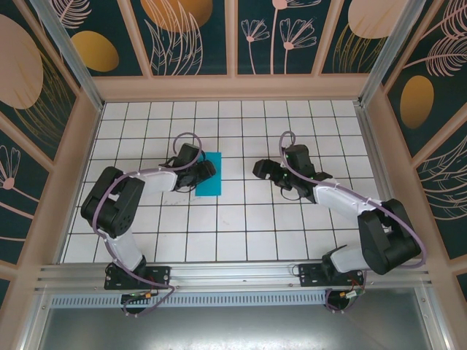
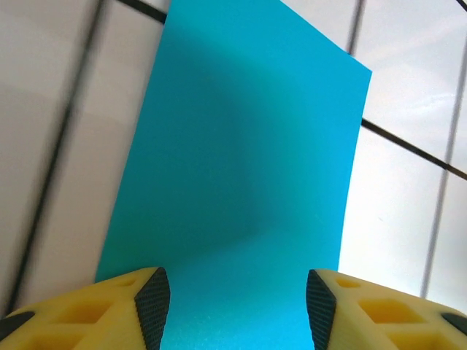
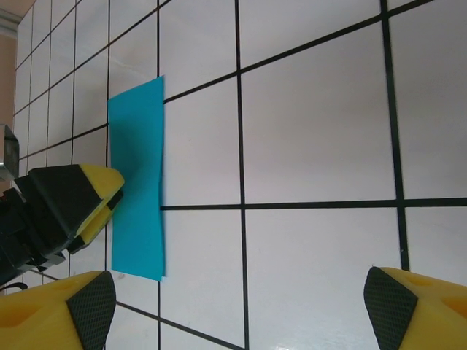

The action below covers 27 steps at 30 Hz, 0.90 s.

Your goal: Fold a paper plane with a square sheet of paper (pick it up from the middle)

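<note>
The square sheet of paper (image 1: 212, 179) is a teal rectangle about one tile wide and two long, lying flat on the white grid table left of centre. My left gripper (image 1: 203, 172) rests over its left edge. In the left wrist view the yellow fingers (image 2: 146, 306) stand apart, and the sheet (image 2: 241, 160) runs flat beneath the gap of this open gripper (image 2: 237, 310). My right gripper (image 1: 261, 169) hovers about a tile to the right of the sheet, open and empty (image 3: 237, 310). From there the sheet (image 3: 137, 182) shows with a left finger (image 3: 91, 191) at its edge. The paper plane is out of view.
The white tiled table (image 1: 241, 233) is walled by tan-framed dark panels on the left (image 1: 80, 160), back (image 1: 233, 87) and right (image 1: 379, 146). A metal rail (image 1: 233, 273) runs along the near edge, with both arm bases on it.
</note>
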Each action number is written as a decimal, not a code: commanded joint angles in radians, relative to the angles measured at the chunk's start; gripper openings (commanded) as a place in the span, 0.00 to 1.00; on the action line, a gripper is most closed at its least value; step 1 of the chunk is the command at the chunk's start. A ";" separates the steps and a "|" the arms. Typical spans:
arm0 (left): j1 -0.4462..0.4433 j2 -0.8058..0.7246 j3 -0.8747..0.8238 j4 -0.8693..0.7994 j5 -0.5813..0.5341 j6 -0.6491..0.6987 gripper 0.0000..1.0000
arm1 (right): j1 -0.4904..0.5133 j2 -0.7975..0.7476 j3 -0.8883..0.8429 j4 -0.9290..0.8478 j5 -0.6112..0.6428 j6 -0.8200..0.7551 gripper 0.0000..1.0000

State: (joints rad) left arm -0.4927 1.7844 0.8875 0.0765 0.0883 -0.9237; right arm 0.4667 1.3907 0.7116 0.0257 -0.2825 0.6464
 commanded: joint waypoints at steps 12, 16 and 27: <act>-0.159 -0.043 -0.022 0.086 0.165 -0.242 0.51 | 0.153 0.077 0.000 0.082 0.023 0.104 0.52; -0.152 -0.064 0.018 0.009 0.090 -0.187 0.47 | 0.208 0.127 0.023 0.087 0.032 0.128 0.29; -0.106 -0.129 0.016 -0.047 0.076 -0.091 0.36 | 0.303 0.332 0.144 0.056 -0.008 0.108 0.11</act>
State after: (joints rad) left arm -0.6014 1.6833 0.8848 0.0814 0.1799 -1.0737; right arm 0.7559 1.6932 0.8150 0.0933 -0.2699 0.7650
